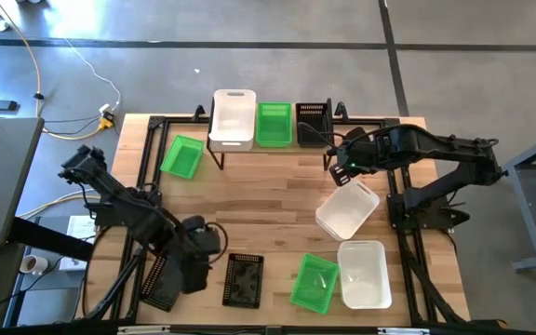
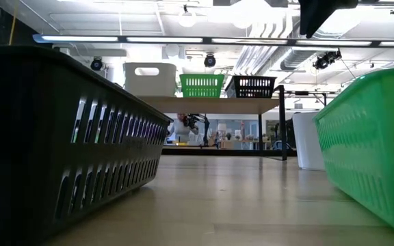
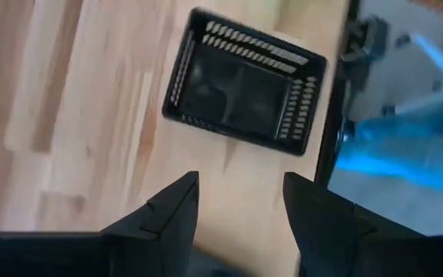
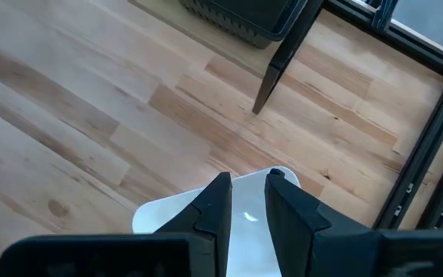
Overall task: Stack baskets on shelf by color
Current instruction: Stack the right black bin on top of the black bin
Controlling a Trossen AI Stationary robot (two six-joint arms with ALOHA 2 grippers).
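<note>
On the shelf [image 1: 273,149] at the counter's [image 1: 268,214] twelve o'clock edge, three baskets stand in a row: a white basket [image 1: 233,118], a green basket [image 1: 274,124] and a black basket [image 1: 313,123].

The right gripper [image 1: 347,170] hangs just in front of the shelf's right leg, its jaws nearly closed and empty, well above a tilted white basket [image 1: 347,209], which sits at about three o'clock from the counter's middle. Toward five o'clock lie another white basket [image 1: 363,273] and, touching it, a green one [image 1: 314,283].

The left gripper [image 1: 194,270] is down at seven o'clock with its jaws released and nothing between them. It hangs between two black baskets: one [image 1: 244,279] at six o'clock, the other [image 1: 160,282] partly under the arm. A last green basket [image 1: 182,156] lies at ten o'clock, beside the shelf's left end.
</note>
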